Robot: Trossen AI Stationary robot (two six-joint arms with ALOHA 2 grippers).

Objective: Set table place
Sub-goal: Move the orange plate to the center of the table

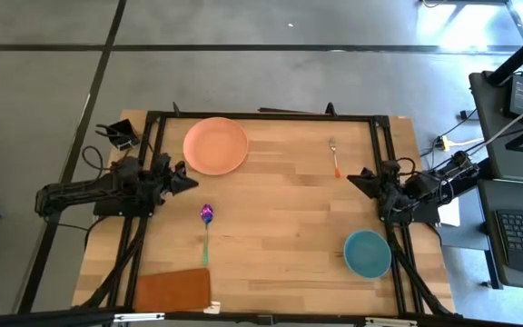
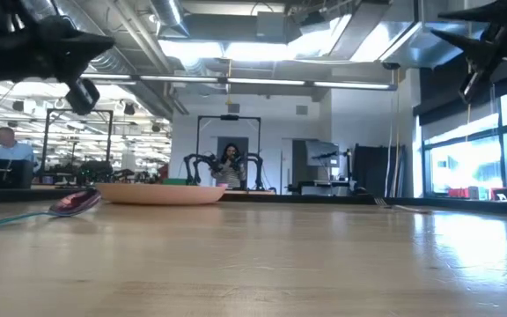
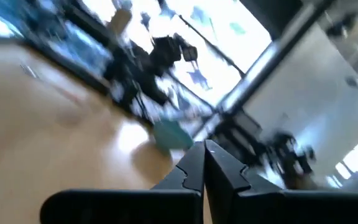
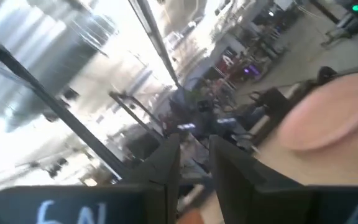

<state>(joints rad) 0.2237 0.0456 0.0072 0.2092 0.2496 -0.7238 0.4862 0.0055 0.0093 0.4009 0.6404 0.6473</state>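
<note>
The salmon-orange plate (image 1: 215,145) lies flat at the table's far left and also shows in the right wrist view (image 4: 334,115). The orange-handled fork (image 1: 333,157) lies at the far right. The spoon (image 1: 206,227), purple head and teal handle, lies left of centre. The teal bowl (image 1: 368,253) stands near the right front and also shows in the left wrist view (image 3: 173,134). My left gripper (image 1: 191,180) is shut and empty, raised above the table between plate and spoon. My right gripper (image 1: 351,176) is raised near the fork's handle end, its fingers a narrow gap apart, holding nothing.
A brown rectangular mat (image 1: 172,291) lies at the table's near left edge. The black rail frame (image 1: 261,115) edges the light wooden table. The middle of the tabletop (image 1: 280,218) is bare wood. People show in the room beyond the table (image 2: 230,167).
</note>
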